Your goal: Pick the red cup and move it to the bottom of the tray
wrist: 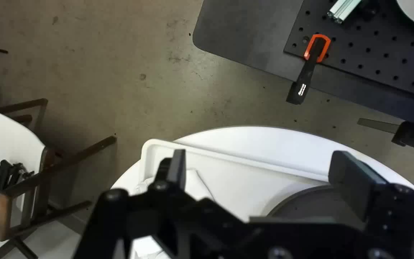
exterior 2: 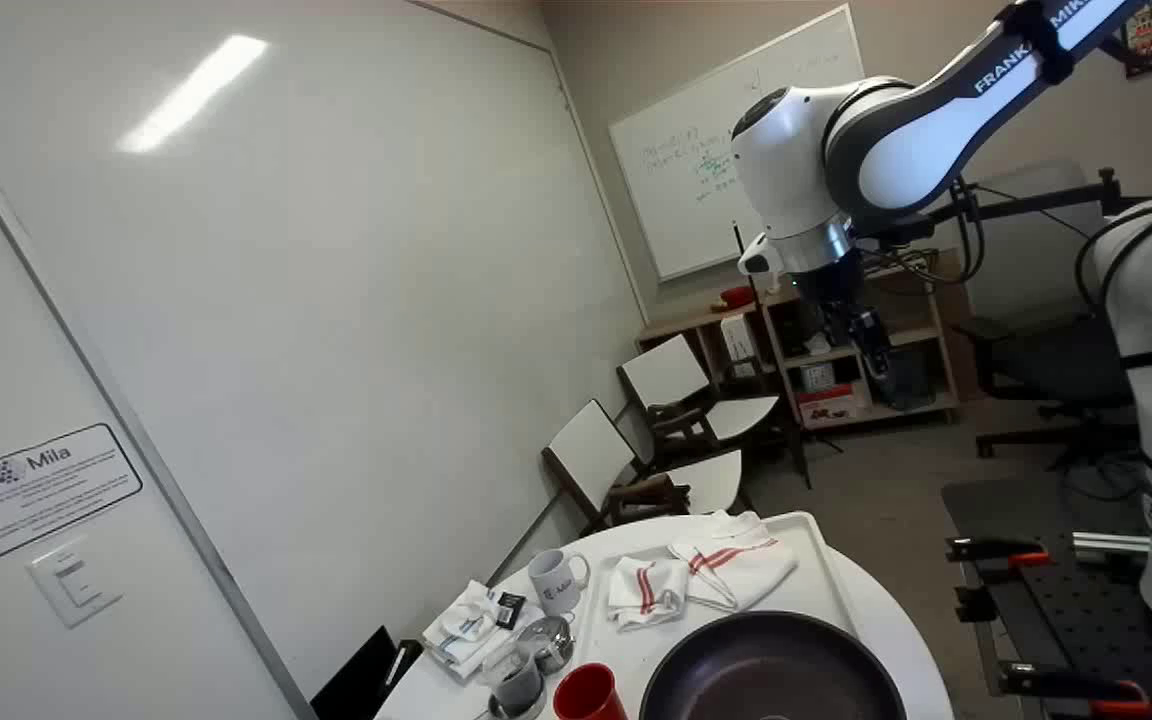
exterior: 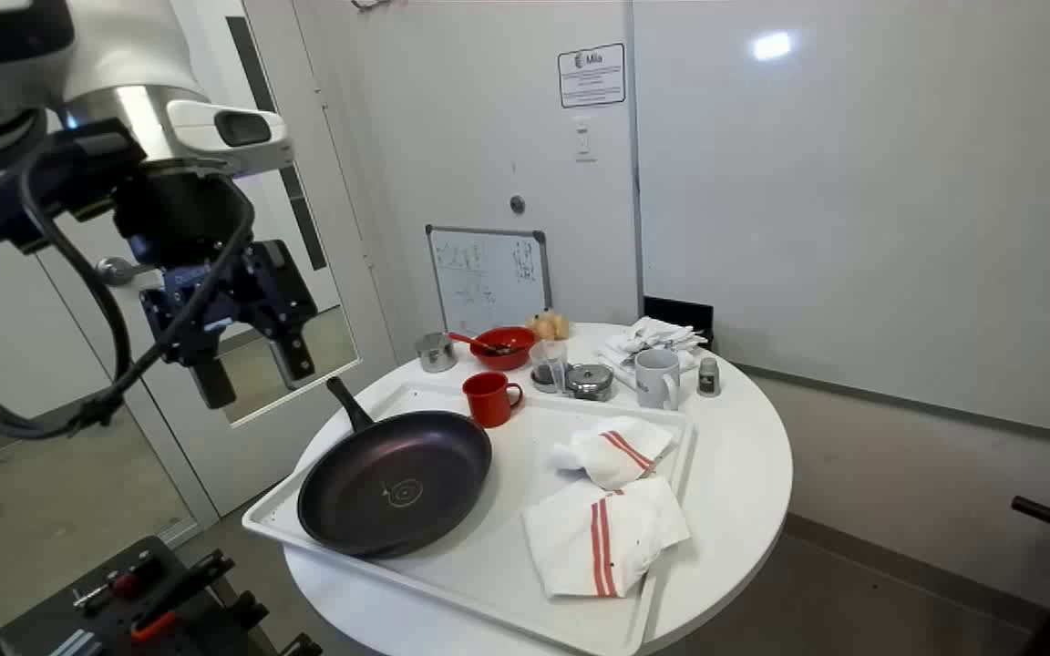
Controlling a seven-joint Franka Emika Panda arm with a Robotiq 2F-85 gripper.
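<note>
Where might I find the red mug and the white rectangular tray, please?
Red mug point(exterior: 488, 404): in an exterior view, on its outer wall.
White rectangular tray point(exterior: 496, 524): in an exterior view, on its bare floor.

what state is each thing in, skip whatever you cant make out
gripper, open, empty
red cup, upright, on the tray
tray, overhanging the table edge
pan, right side up
towels, loosely folded
mug, upright
shaker, upright
pot, lidded
red bowl, upright, utensil inside
</note>
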